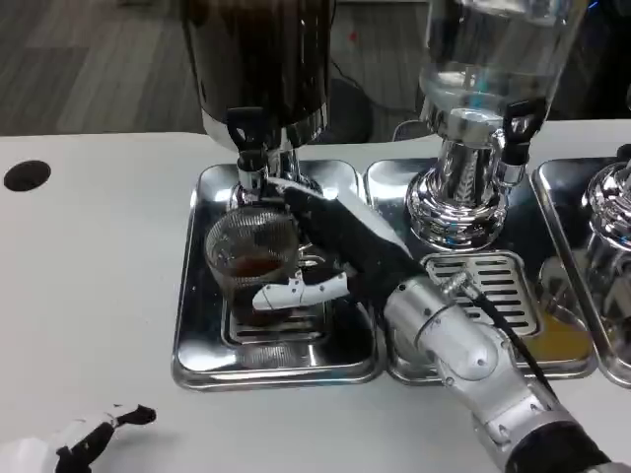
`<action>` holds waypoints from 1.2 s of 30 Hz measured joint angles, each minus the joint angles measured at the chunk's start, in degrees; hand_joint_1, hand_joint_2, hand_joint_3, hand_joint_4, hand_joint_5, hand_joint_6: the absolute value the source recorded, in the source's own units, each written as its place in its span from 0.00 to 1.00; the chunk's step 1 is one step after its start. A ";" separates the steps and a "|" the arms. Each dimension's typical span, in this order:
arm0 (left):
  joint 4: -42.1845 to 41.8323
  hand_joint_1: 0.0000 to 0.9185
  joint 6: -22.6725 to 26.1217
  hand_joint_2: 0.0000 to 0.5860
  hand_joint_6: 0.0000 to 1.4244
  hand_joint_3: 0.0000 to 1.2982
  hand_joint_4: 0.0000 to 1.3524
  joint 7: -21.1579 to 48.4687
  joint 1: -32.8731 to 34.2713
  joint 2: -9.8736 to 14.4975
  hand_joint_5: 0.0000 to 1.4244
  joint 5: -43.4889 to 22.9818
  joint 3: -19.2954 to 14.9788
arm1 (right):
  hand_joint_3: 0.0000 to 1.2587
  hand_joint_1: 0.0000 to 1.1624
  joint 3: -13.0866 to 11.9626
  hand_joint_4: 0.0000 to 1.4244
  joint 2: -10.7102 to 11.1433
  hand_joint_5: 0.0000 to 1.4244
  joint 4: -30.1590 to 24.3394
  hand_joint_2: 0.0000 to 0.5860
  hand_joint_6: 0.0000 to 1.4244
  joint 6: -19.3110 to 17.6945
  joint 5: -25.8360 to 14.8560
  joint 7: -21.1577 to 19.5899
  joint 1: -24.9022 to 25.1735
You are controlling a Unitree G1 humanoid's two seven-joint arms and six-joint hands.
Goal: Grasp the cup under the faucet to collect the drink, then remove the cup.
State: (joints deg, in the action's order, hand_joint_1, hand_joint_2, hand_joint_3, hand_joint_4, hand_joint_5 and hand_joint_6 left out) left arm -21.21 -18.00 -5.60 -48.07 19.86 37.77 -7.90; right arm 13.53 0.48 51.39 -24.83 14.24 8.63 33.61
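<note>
A clear ribbed glass cup (246, 251) with a little brown drink at its bottom stands on the steel drip tray (202, 335) under the faucet (252, 158) of the dark dispenser (261, 59). My right hand (330, 246) reaches in from the lower right and wraps the cup's right side, thumb in front and fingers behind. My left hand (84, 439) hovers above the table at the lower left corner, away from the trays, holding nothing.
A second dispenser (483, 59) with a clear tank and chrome base (458, 197) stands on its own tray (562, 370) to the right. A third chrome unit (611, 207) sits at the far right. A black round hole (27, 174) marks the table at left.
</note>
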 measured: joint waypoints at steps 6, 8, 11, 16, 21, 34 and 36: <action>0.00 0.01 0.00 0.13 0.36 0.26 0.18 0.45 0.75 0.07 0.19 -1.07 -0.07 | 0.15 0.83 0.49 0.18 -0.04 0.24 2.16 0.10 0.24 -0.67 0.02 0.08 0.38; 0.00 0.01 0.00 0.13 0.36 0.26 0.18 0.69 0.75 0.14 0.19 -1.08 -0.08 | 0.16 0.83 0.58 0.18 -0.07 0.24 2.39 0.10 0.23 -0.85 0.02 0.08 0.52; 0.00 0.01 0.00 0.14 0.36 0.26 0.18 0.72 0.72 0.15 0.19 -1.09 -0.09 | 0.20 0.82 0.66 0.20 -0.22 0.25 2.82 0.12 0.24 -0.95 0.02 0.07 0.69; 0.00 0.00 0.00 0.13 0.37 0.26 0.18 0.72 0.57 0.14 0.20 -1.11 -0.16 | 0.29 0.81 0.73 0.25 -0.51 0.29 3.13 0.15 0.27 -1.00 0.02 0.02 0.71; 0.00 0.00 0.00 0.12 0.37 0.25 0.18 0.72 0.45 0.14 0.20 -1.17 -0.54 | 0.34 0.81 0.68 0.29 -0.54 0.32 3.17 0.17 0.31 -1.05 0.02 -0.37 0.70; -0.04 0.01 0.00 0.14 0.37 0.23 0.18 0.72 0.37 0.13 0.20 -1.16 -0.54 | 0.40 0.80 -0.08 0.34 -0.19 0.38 2.88 0.20 0.36 -1.78 -0.02 -1.01 0.09; -0.04 0.01 0.00 0.14 0.37 0.23 0.18 0.72 0.40 0.12 0.20 -1.17 -0.52 | 0.40 0.80 -0.15 0.34 -0.12 0.38 2.68 0.20 0.36 -1.98 -0.02 -1.01 -0.19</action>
State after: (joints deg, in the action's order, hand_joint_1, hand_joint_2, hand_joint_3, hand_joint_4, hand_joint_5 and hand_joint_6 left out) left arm -21.25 -17.99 -4.87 -47.67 19.98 36.60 -8.42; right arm 13.38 0.37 54.06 -26.81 14.22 7.61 33.41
